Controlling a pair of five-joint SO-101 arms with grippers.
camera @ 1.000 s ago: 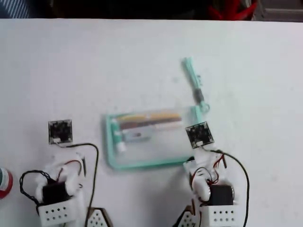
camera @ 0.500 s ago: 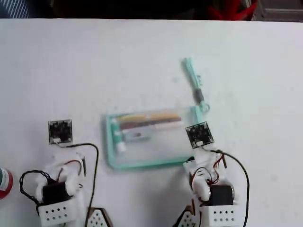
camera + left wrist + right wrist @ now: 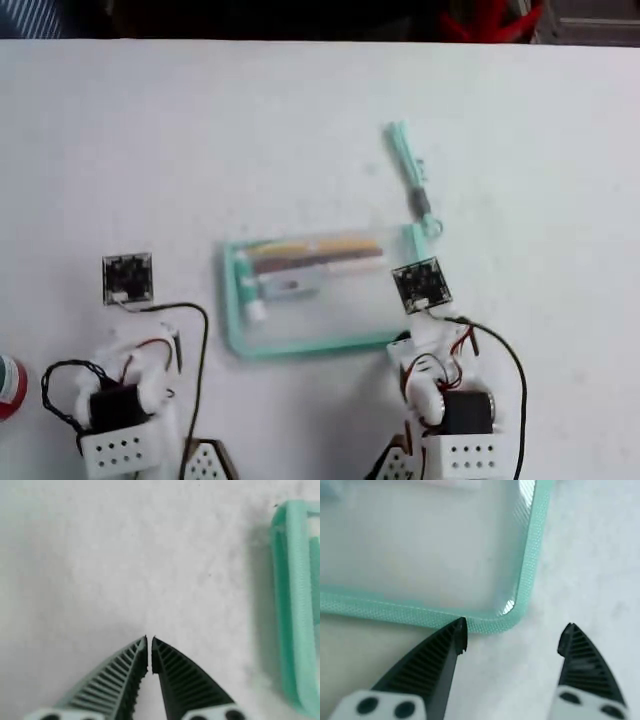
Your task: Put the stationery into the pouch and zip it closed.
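**Mint-edged pouch flat on tabletop, both arms folded low at near edge**

Mint-green border frames a clear plastic pouch [image 3: 310, 335] lying flat at mid-width on the white tabletop [image 3: 520, 150]. Stationery [image 3: 305, 262], yellow and dark sticks with a white piece, lies inside along its far side. A mint-green strap [image 3: 409, 170] runs from the pouch's far right corner across the tabletop.

Left arm [image 3: 115, 395] sits folded at the near edge, well apart from the pouch. The left tool [image 3: 149, 644] points down at bare tabletop, tips pressed together, holding nothing.

Right arm [image 3: 440, 400] sits folded by the pouch's near right corner. The right tool [image 3: 514, 630] is spread wide, one tip at the pouch's border; contact cannot be told.

A red, white and green object [image 3: 8, 385] stands at the left edge.
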